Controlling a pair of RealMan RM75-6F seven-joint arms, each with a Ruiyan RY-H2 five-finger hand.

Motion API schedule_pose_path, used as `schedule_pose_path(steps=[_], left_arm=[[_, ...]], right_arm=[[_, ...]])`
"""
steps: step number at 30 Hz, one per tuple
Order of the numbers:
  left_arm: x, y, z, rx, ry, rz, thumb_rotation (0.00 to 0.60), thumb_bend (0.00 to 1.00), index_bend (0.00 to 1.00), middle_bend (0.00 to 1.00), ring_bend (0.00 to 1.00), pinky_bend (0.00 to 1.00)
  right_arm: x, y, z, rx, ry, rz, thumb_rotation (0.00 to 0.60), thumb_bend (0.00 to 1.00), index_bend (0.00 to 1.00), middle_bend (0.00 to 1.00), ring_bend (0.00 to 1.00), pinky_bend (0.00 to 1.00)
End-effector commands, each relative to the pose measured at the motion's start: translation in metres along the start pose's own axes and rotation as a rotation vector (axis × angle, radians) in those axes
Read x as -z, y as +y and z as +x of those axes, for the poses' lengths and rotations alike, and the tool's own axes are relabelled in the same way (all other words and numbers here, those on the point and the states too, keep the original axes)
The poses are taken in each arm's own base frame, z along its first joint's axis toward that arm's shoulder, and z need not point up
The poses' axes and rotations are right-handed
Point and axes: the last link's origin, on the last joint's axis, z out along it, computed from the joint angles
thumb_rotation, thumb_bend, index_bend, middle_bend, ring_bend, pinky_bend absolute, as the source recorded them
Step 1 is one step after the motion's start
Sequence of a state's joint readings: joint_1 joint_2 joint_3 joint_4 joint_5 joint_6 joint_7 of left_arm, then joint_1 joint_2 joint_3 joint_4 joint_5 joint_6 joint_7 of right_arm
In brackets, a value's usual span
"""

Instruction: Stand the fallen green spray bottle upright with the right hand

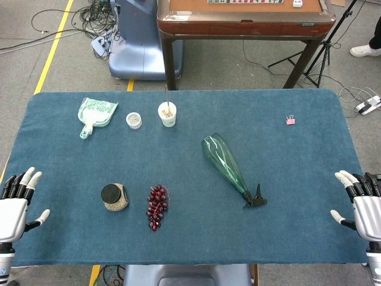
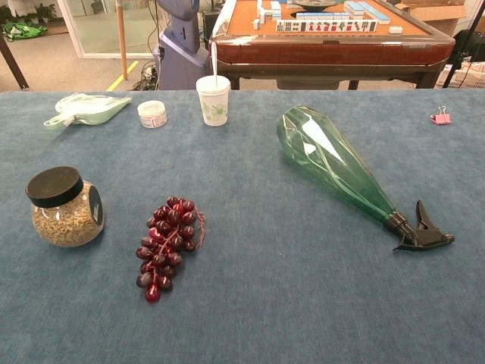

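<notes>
Grapes (image 2: 167, 244), dark red and glossy, lie in a limp bunch nearest the chest cam, well left of the green spray bottle (image 2: 339, 171). That bottle lies on its side on the blue cloth-covered table (image 1: 286, 179): faceted translucent green body, wide base pointing away, tapering to a black trigger head (image 2: 421, 230) near the table's front edge. Left of the bottle, past the grapes, sits a squat clear jar (image 2: 64, 207) w/ a black lid, full of tan grains (seeds, perhaps; too small to tell). Beyond the bottle's base, to the left, stands a white paper cup (image 2: 214, 99) w/ a stick in it; further left a small round tub (image 2: 153, 114) and a pale green dustpan-shaped scoop (image 1: 96, 114). A pink binder clip (image 1: 290, 120) lies right of the bottle, well apart. Right hand (image 1: 360, 202) hovers above the table edge, well right of the bottle, white-tipped fingers spread, holding nothing. Left hand (image 1: 18, 199) is at the opposite edge, fingers likewise apart, empty.
</notes>
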State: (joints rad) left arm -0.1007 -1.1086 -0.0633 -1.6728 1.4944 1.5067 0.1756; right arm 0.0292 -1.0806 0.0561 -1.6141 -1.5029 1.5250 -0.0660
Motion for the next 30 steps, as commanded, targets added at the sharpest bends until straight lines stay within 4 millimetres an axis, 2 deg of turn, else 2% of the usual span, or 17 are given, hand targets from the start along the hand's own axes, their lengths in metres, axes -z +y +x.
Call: schedule_pose_path(steps=[1,19,22,27,30], left_arm=[[0.000,0.000,0.000,0.000,0.003,0.003,0.600,0.24,0.00,0.00,0.00,0.00],[0.002,0.000,0.001,-0.005,0.002,0.008,0.600,0.24,0.00,0.00,0.00,0.00],[0.002,0.000,0.001,-0.006,0.005,0.008,0.600,0.24,0.00,0.00,0.00,0.00],[0.002,0.002,0.001,-0.003,0.012,-0.002,0.600,0.24,0.00,0.00,0.00,0.00],[0.001,0.003,0.001,-0.004,0.013,-0.009,0.600,0.24,0.00,0.00,0.00,0.00]], right_arm=[[0.000,-0.001,0.000,0.001,-0.002,0.002,0.600,0.08,0.19,0.19,0.12,0.09],[-0.003,-0.008,0.001,0.023,-0.051,0.055,0.600,0.09,0.19,0.20,0.12,0.09],[-0.006,-0.012,0.001,0.029,-0.080,0.082,0.600,0.15,0.19,0.23,0.12,0.09],[-0.015,-0.023,-0.004,0.034,-0.148,0.129,0.600,0.32,0.19,0.25,0.12,0.09],[-0.023,-0.030,-0.009,0.040,-0.195,0.158,0.600,0.38,0.19,0.25,0.12,0.09]])
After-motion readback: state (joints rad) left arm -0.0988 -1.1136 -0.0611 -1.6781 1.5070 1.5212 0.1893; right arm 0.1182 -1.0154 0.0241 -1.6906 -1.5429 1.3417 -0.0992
